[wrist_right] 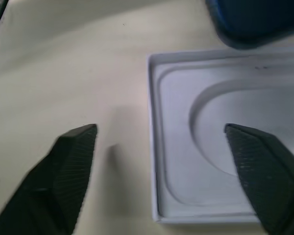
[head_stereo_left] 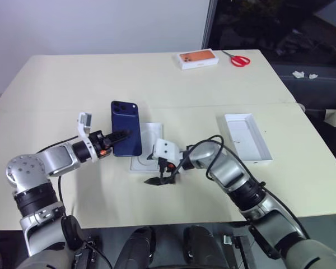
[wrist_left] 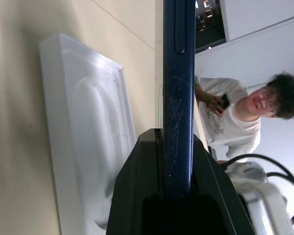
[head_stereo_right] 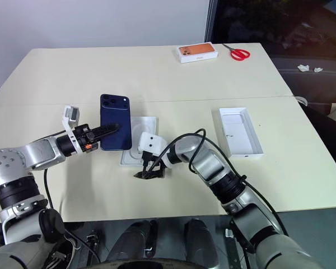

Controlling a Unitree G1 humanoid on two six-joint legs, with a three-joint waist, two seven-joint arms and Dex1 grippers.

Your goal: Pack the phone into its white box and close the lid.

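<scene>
My left gripper is shut on the left long edge of the dark blue phone and holds it above the table, back facing up, camera cluster at the far end. In the left wrist view the phone stands edge-on between the black fingers. Under and beside the phone lies a white insert with an oval recess. My right gripper is open, spread over that insert's near corner. The lid, plain white inside, lies open side up at the right. The white box lies at the table's far edge.
A white box with an orange phone picture and red scissors lie at the table's far edge. A person shows in the left wrist view beyond the table. A black cable loops off my right forearm.
</scene>
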